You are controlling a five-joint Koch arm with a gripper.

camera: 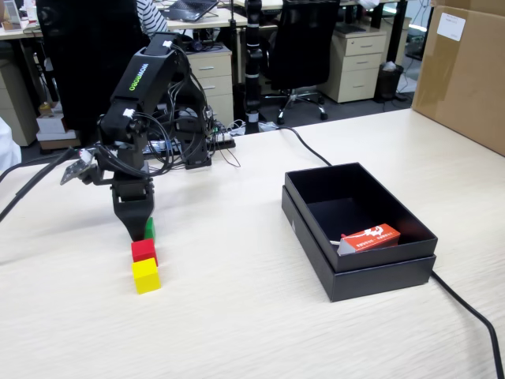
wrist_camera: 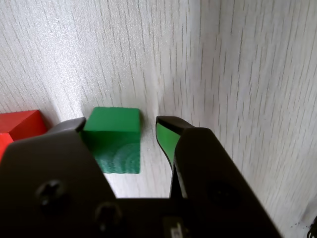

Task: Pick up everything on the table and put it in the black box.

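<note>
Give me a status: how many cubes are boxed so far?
None boxed: the shallow matte black cardboard box holds only a flat orange-red packet. In hand: the open gripper straddles the small green cube, which sits on the table. Left: green, small red cube, small yellow cube.

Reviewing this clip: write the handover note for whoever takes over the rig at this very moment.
Tool: open, down at the table, jaws on either side of the green cube, not closed on it.
Cubes: green, red cube and yellow cube sit in a row on the table, left in the fixed view.
Black box: to the right, holding only an orange-red packet.
Done: no cube boxed.
Left: grasp green, carry it to the box, then red and yellow.
</note>
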